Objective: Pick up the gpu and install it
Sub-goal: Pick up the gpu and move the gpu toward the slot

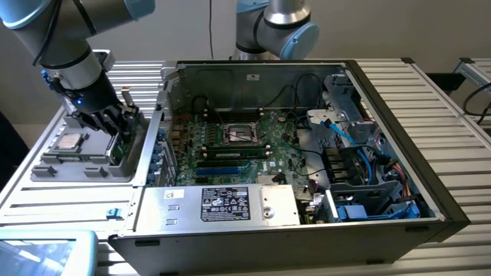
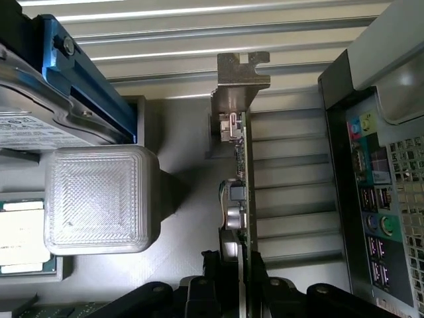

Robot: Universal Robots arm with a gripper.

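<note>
Right at the wrist, we are seeing the gripper (image 2: 235,268) sitting narrow around the gpu (image 2: 240,172). Its black fingers (image 2: 257,278) are flanking the thin card and, as far as we can judge, are pressing on both of its faces. The card is running edge-on away from the hand, with its silver end bracket (image 2: 241,83) at the far end. It is standing upright in the grey holder (image 2: 179,258), just beside a silver hard drive (image 2: 33,119) that is lying in the same holder.

Looking from the exterior view, we are finding the gripper (image 1: 115,123) reaching down into that holder (image 1: 77,172). A strip of the green board (image 1: 117,150) is showing just below the hand. The holder is sitting beside the open computer case (image 1: 452,213), on the exterior view's left.

Farther off, inside the case, the motherboard (image 1: 230,144) is lying exposed. We are seeing no card standing in its blue slots (image 1: 222,171).

We are judging the task to be at the grasp. The hand is on the card, but the card is not yet lifted out of its holder. The carry across to the case and the seating in a slot are both left to do.
</note>
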